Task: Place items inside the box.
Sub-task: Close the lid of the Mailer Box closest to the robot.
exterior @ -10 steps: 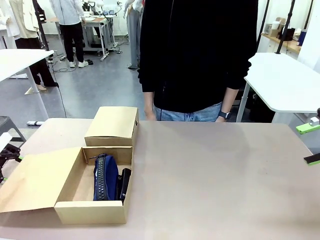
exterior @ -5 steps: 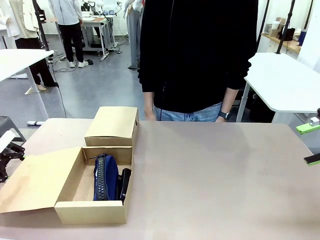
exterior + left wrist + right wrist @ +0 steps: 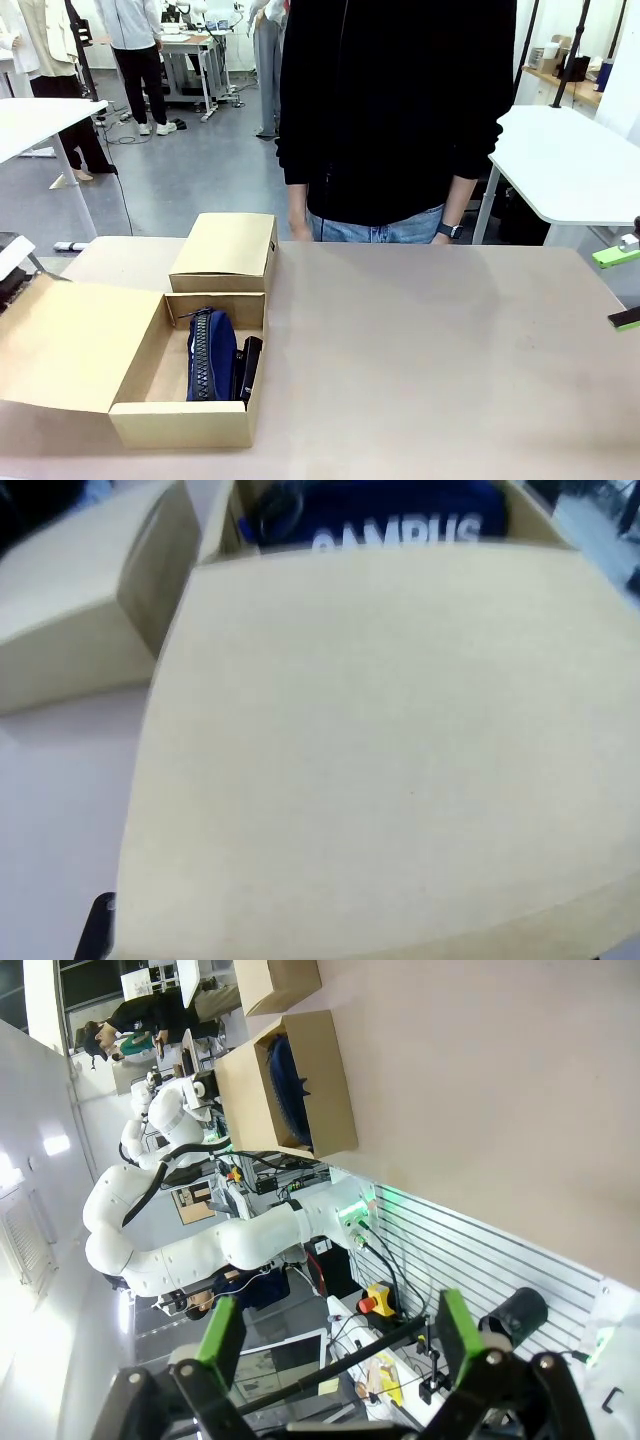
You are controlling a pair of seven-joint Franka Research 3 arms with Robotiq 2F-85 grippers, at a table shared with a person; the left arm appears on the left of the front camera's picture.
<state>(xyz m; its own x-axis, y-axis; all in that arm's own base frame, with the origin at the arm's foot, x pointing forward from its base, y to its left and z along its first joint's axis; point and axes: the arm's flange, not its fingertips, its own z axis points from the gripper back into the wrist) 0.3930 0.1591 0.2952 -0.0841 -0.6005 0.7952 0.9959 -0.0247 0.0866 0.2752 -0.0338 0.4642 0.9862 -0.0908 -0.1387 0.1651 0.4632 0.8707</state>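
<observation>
The open cardboard box [image 3: 185,425] stands at the table's front left. In it lie a navy pouch [image 3: 211,355] with white lettering [image 3: 400,528] and a black stapler [image 3: 249,368]. The box's lid flap [image 3: 62,345] is tilted up on its left side and spreads wide across the left wrist view [image 3: 380,750]. My left gripper [image 3: 10,282] sits at the flap's outer edge, mostly hidden behind it. A black fingertip [image 3: 98,932] peeks out under the flap. My right gripper [image 3: 338,1335] is open past the table's right edge, green pads [image 3: 615,256] apart and nothing between them.
A second, closed cardboard box [image 3: 226,250] stands just behind the open one. A person in a black top [image 3: 395,110] stands at the far side, hands down. The table's bare top [image 3: 430,350] spreads to the middle and right.
The lid flap has swung up from nearly flat to a raised tilt. My left gripper at its outer edge has risen with it. The right gripper has not moved.
</observation>
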